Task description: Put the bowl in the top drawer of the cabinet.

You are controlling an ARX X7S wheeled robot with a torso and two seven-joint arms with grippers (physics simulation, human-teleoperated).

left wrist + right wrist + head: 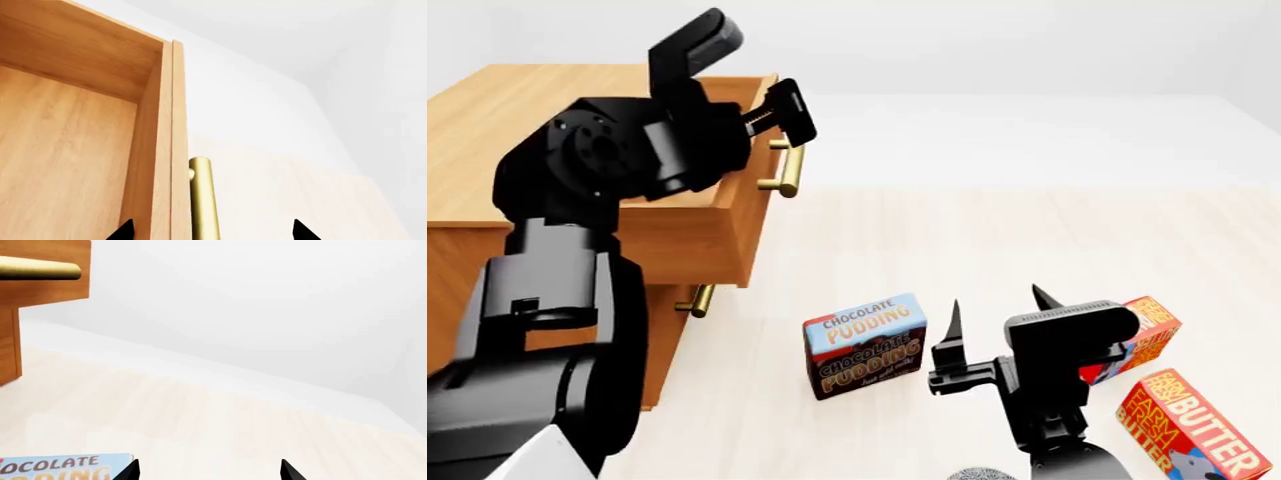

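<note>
The left gripper (777, 112) hung at the brass handle (782, 168) of the top drawer (714, 215), which stood pulled out from the cabinet (481, 110). In the left wrist view its two finger tips were spread apart with the handle and the drawer's front panel between them, and nothing visibly clamped. The drawer's inside (67, 150) lay just past that panel and showed bare wood.

The right gripper (994, 315) hovered low over the floor, its fingers wide apart and empty, with the chocolate pudding box (865, 345) just beside it and two orange boxes (1174, 400) on its other side.

The bowl could not be made out for certain; only a small grey sliver (981, 473) showed behind the right gripper, at the bottom edge of the head view.

The drawer was still being pulled open by the left gripper, so the step in hand was probably opening it. Doing it well meant keeping the left gripper at the handle and drawing the drawer further out.
</note>
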